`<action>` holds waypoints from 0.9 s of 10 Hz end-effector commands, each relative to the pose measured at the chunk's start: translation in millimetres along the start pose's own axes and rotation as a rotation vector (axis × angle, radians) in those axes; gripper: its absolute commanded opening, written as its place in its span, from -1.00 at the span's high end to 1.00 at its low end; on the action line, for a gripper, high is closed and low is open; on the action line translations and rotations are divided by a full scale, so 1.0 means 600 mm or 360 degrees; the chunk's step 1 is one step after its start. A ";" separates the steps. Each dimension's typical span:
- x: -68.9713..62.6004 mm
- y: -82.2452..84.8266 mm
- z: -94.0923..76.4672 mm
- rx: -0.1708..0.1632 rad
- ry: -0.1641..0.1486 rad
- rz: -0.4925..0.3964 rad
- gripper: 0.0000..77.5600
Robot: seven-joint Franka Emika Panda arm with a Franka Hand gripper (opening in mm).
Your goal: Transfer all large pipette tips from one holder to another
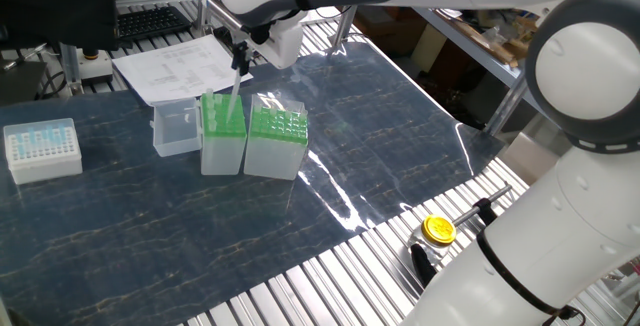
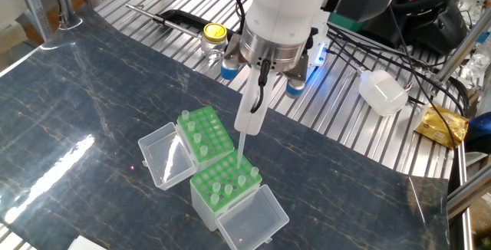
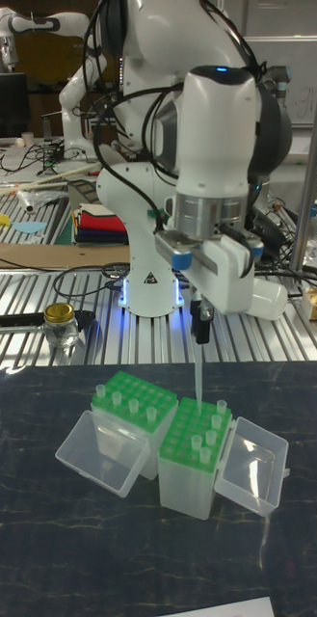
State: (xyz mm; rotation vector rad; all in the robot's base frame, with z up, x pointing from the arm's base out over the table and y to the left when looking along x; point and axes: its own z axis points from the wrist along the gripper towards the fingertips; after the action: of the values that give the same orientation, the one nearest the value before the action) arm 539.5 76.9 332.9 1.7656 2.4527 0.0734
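Dark marbled matting [image 2: 92,89] covers the table, with bare metal slats along its edges. Nearest in the tall fixed view, two green-topped boxes stand touching side by side around the middle of the mat, each with a clear lid hinged open to its outer side. The narrower, taller box [image 3: 193,463] [image 2: 222,195] [image 1: 222,136] carries several large pipette tips [image 3: 207,437] [image 2: 228,189] upright in its rack; the wider box [image 3: 129,426] [image 2: 205,136] [image 1: 275,141] beside it holds a few more. Directly above the narrower box the gripper [image 3: 203,334] [image 2: 254,112] [image 1: 240,62] hangs with its fingers closed on one pipette tip [image 3: 197,371] [image 2: 240,149] [image 1: 233,94], which points straight down, its end just over the rack. Toward the far slatted edge stands a small jar with a yellow cap [image 3: 58,323] [image 2: 213,40]. A white box of pale-blue tips [image 1: 42,149] sits apart near another edge of the mat.
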 end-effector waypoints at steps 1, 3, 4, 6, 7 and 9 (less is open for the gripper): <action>-0.003 -0.002 -0.012 0.0001 -0.0012 -0.0041 0.97; -0.003 -0.003 -0.011 -0.0003 -0.0007 -0.0038 0.97; -0.002 -0.004 -0.008 -0.0007 -0.0004 -0.0038 0.97; -0.001 -0.009 0.000 -0.0009 -0.0016 -0.0052 0.97; -0.001 -0.009 0.001 -0.0009 -0.0017 -0.0053 0.97; -0.002 -0.013 0.010 -0.0017 -0.0016 -0.0057 0.97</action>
State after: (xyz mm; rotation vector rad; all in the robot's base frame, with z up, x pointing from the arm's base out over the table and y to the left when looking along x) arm 533.2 74.1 326.4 1.7162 2.4728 0.0668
